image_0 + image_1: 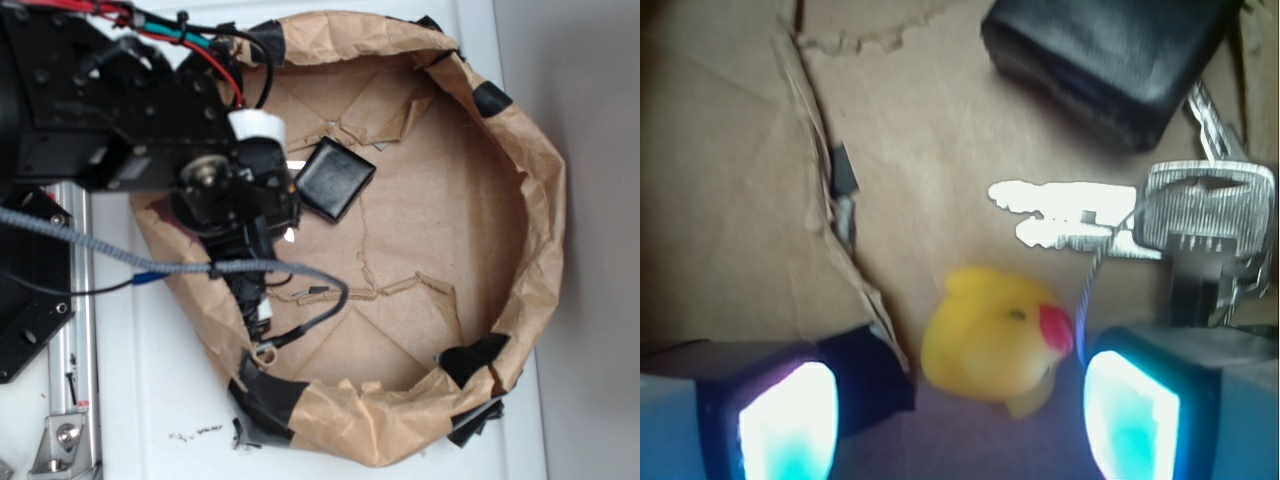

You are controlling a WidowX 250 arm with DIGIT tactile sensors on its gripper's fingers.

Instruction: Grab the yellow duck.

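Note:
In the wrist view the yellow duck (995,340) lies on the brown paper floor, its red-orange patch turned to the right. It sits between the two fingers of my gripper (960,420), nearer the right finger. The jaws stand wide apart with gaps on both sides of the duck, so the gripper is open. In the exterior view the arm (215,190) hangs over the left part of the paper bin and hides the duck and the fingers.
A black wallet (1110,60) lies beyond the duck, also seen in the exterior view (335,178). A bunch of silver keys (1180,220) lies right of the duck. The crumpled brown paper wall (535,200) rings the bin. A torn paper seam (830,200) runs left.

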